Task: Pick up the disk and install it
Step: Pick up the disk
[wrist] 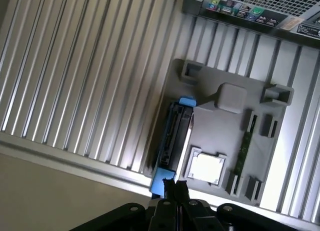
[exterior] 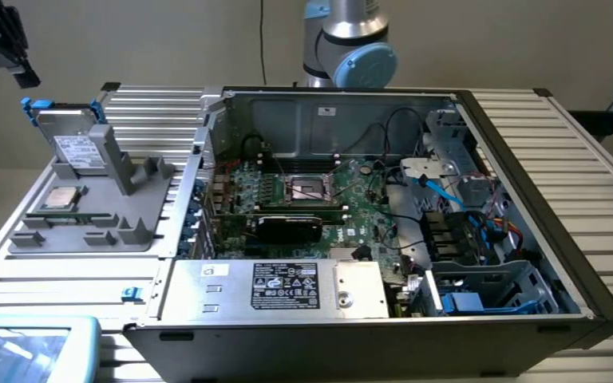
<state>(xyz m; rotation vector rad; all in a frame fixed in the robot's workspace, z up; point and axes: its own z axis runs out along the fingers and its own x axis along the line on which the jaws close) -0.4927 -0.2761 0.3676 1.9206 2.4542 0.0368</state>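
While upright, silver blue-framed disk (exterior: pixel 73 142).

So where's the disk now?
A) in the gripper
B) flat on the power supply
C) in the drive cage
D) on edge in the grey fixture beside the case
D: the disk stands on edge in the grey fixture, outside the case.

One disk (exterior: pixel 67 128); one chip (exterior: pixel 63 197); one computer case (exterior: pixel 328 128).
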